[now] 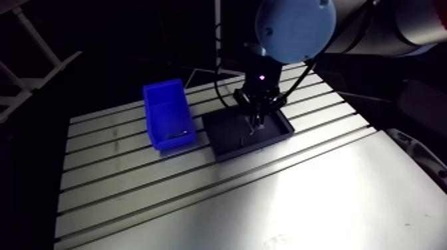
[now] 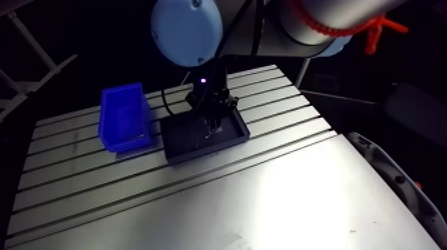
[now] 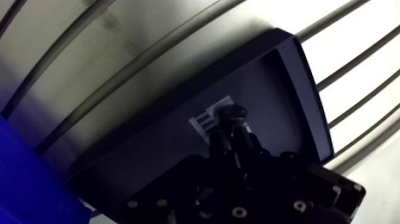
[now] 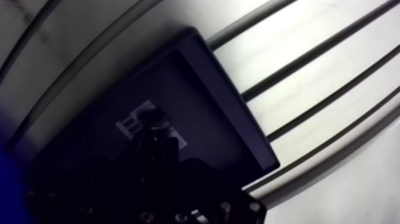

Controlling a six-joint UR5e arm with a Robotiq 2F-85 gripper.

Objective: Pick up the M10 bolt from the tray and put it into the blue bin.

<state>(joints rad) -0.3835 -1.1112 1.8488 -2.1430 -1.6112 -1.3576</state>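
Arm view: blue bin [image 1: 169, 113] just beside tray [image 1: 229, 138].

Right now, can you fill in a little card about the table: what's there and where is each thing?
table: slotted aluminium
blue bin: on the table, beside the tray
tray: dark, shallow
white label: on the tray floor
bolt: dark, over the label; lifted or resting, cannot tell
end effector: low over the tray, at the bolt; grip unclear
bolt in bin: not yet
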